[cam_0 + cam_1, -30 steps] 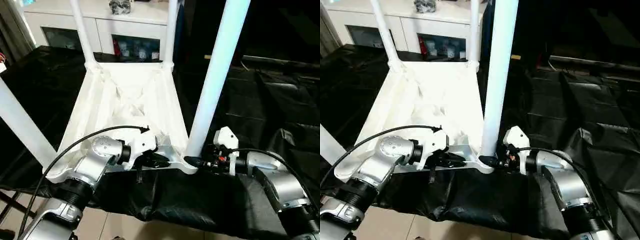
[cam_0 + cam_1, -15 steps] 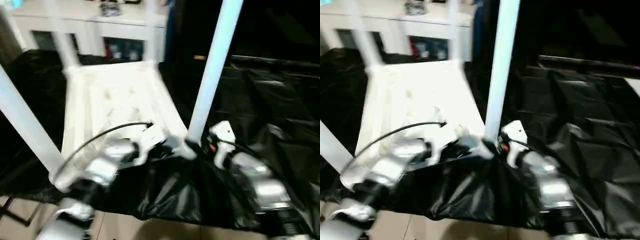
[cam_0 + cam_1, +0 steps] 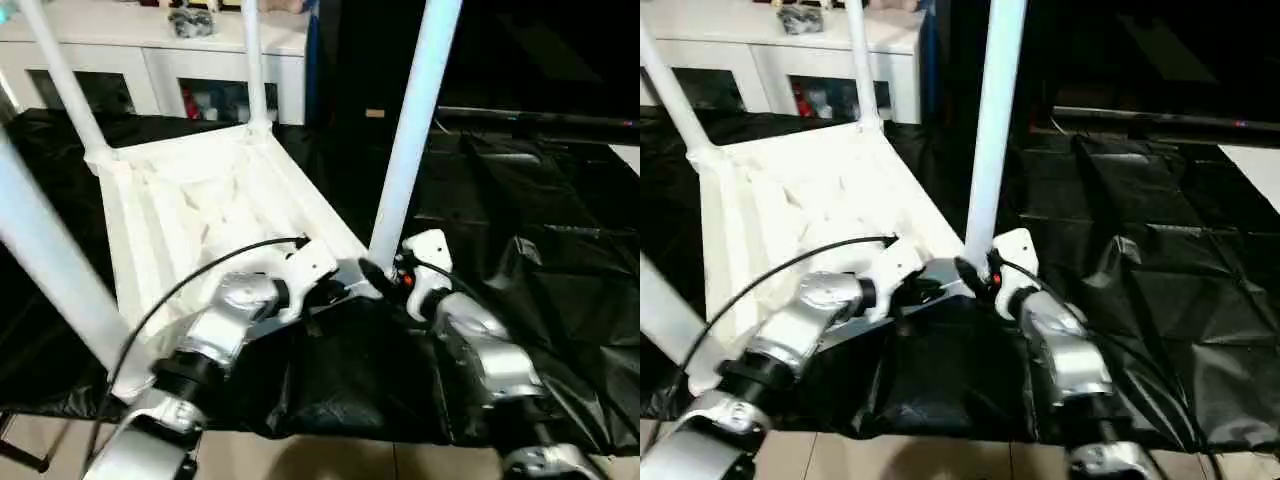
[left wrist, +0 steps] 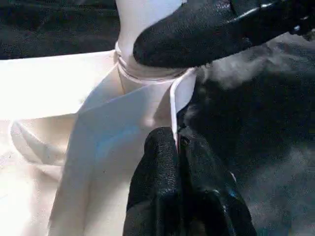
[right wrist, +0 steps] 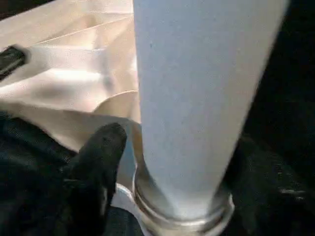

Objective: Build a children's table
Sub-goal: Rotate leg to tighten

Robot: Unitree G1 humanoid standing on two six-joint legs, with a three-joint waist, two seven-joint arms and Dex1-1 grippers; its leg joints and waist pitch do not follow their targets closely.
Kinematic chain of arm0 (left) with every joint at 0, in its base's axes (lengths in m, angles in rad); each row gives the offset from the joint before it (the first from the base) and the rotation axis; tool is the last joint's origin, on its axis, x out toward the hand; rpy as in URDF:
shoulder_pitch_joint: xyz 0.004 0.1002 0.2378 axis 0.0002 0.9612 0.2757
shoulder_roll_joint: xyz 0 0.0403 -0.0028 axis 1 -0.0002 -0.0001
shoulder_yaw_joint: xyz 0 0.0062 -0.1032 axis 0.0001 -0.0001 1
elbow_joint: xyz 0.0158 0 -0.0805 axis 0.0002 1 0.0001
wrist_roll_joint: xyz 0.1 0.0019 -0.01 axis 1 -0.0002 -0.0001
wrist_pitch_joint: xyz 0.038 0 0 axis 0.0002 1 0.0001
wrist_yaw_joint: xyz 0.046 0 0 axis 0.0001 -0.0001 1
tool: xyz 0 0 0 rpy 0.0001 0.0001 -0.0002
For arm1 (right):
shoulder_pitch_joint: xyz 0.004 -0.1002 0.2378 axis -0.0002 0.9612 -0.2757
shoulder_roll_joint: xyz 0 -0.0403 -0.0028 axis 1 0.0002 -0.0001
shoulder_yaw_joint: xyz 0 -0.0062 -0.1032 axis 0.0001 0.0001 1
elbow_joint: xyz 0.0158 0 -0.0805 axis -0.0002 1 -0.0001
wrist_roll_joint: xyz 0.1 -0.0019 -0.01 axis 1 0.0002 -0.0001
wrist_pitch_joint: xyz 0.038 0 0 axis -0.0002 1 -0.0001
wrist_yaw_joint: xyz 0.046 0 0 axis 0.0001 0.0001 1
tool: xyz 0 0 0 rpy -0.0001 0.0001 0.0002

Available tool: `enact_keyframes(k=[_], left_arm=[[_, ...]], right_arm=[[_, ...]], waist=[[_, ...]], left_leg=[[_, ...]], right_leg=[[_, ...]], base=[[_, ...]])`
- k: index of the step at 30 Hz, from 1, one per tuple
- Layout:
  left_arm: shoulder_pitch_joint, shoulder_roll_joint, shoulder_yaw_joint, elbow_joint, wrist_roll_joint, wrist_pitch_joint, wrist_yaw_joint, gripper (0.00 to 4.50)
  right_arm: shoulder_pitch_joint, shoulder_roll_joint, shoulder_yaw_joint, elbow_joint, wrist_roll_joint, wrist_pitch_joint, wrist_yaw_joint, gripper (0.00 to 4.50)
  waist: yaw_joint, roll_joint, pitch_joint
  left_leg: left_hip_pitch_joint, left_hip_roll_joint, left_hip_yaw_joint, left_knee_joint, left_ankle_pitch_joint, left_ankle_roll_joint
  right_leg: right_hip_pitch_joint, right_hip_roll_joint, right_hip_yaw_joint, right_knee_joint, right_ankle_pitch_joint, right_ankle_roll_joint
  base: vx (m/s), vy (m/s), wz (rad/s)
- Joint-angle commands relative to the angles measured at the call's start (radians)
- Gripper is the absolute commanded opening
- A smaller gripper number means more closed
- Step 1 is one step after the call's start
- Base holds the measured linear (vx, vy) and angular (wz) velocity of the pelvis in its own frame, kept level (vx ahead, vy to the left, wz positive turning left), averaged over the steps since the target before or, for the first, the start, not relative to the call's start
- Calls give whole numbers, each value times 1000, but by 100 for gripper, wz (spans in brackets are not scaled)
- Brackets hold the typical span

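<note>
The table (image 3: 200, 210) lies upside down on the black sheet (image 3: 540, 200), its legs pointing up. The left gripper (image 4: 178, 147) pinches the table's near rim. The right gripper (image 3: 385, 278) holds the base of the near-right leg (image 3: 412, 130).

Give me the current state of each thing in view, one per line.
Children's table: upside down on the black sheet, all four legs standing in corner sockets.
Near right leg: upright, seated in its socket.
Left end effector: shut on the tabletop's rim.
Right end effector: at the near right leg's base, grip unclear.
Cabinet: doors closed.
</note>
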Motion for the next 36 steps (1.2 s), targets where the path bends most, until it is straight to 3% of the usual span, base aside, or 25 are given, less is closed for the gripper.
enact_keyframes(k=[1, 6, 8, 9, 11, 14, 17, 18, 19, 20, 23, 24, 25, 26, 30, 32, 36], left_arm=[[7, -5, -50, -38, -35, -36, -82, 0], [25, 91, -68, -85, -57, -41, -252, 0], [29, 116, -76, -93, -60, -46, -288, 0], [27, 126, -75, -91, -61, -50, -298, 0], [24, 142, -76, -86, -63, -54, -316, 0], [19, 166, -78, -80, -65, -60, -337, 0], [20, 177, -77, -85, -73, -59, -348, 0], [21, 181, -76, -86, -75, -59, -352, 0], [22, 183, -76, -87, -76, -59, -353, 0], [24, 185, -74, -89, -77, -58, -354, 0], [26, 187, -71, -87, -79, -57, -350, 0], [26, 187, -71, -87, -79, -58, -348, 0], [26, 187, -71, -87, -79, -58, -348, 0], [26, 187, -69, -87, -81, -57, -346, 0], [24, 184, -65, -82, -80, -59, -334, 0], [21, 179, -62, -70, -72, -65, -299, 0], [5, 133, -50, -33, -36, -68, -165, 0]], right_arm=[[5, -10, 64, -22, 20, 17, 85, 356], [35, -144, 93, -87, 36, 36, 300, 363], [41, -177, 108, -98, 45, 40, 362, 363], [43, -197, 119, -103, 46, 39, 394, 363], [45, -226, 136, -108, 46, 39, 441, 329], [34, -260, 147, -93, 44, 34, 488, 311], [22, -265, 140, -88, 54, 40, 495, 283], [20, -265, 139, -90, 57, 39, 499, 278], [18, -265, 138, -90, 59, 35, 504, 278], [18, -265, 139, -93, 61, 34, 508, 273], [18, -266, 150, -96, 65, 31, 531, 268], [18, -266, 152, -97, 65, 30, 535, 267], [18, -266, 152, -97, 65, 30, 535, 267], [19, -264, 156, -96, 63, 27, 537, 266], [17, -258, 160, -89, 58, 18, 536, 266], [15, -243, 158, -79, 49, 11, 512, 265], [20, -164, 121, -35, 10, -14, 321, 265]], waist=[[9, -1, -50], [40, -4, -54], [47, -3, -57], [54, 3, -62], [61, 3, -61], [65, 4, -58], [65, 2, -53], [64, -5, -53], [66, -2, -53], [64, -11, -53], [65, -6, -55], [63, -24, -55], [68, -15, -56], [67, -13, -56], [69, -16, -56], [69, -11, -55], [63, -12, -49]], left_leg=[[8, 29, -6, -72, -397, 33], [18, 30, 11, -59, -322, 56], [9, 31, 12, -57, -271, 63], [6, 31, 12, -54, -219, 71], [4, 33, 14, -50, -174, 82], [5, 35, 15, -53, -214, 71], [11, 36, 17, -58, -289, 37], [11, 36, 18, -58, -294, 34], [12, 36, 17, -59, -297, 29], [10, 36, 17, -59, -295, 29], [7, 36, 16, -58, -266, 31], [5, 35, 18, -57, -258, 36], [6, 35, 17, -57, -244, 40], [6, 36, 17, -56, -240, 41], [6, 36, 18, -55, -231, 44], [7, 35, 18, -56, -247, 38], [8, 32, 16, -59, -301, 11]], right_leg=[[29, -50, 40, -66, -374, -171], [24, -45, 56, -46, -268, -215], [30, -41, 61, -29, -190, -230], [35, -42, 59, -18, -125, -245], [38, -37, 55, -9, -48, -264], [37, -39, 54, -15, -112, -258], [32, -42, 56, -28, -245, -227], [30, -42, 57, -30, -260, -222], [29, -43, 58, -30, -275, -215], [29, -43, 58, -31, -281, -210], [30, -43, 58, -27, -261, -204], [32, -42, 58, -27, -255, -203], [31, -44, 59, -23, -248, -204], [30, -44, 59, -23, -243, -206], [31, -44, 58, -20, -216, -215], [30, -44, 58, -23, -233, -212], [22, -46, 59, -37, -342, -181]], base=[[0, 0, 0], [32, -20, 9], [26, -17, 6], [0, 0, 0], [0, 0, 0], [0, 0, 0], [0, 0, 0], [0, 0, 0], [0, 0, 0], [0, 0, 0], [0, 0, 0], [0, 0, 0], [0, 0, 0], [0, 0, 0], [0, 0, 0], [0, 0, 0], [0, 0, 0]])
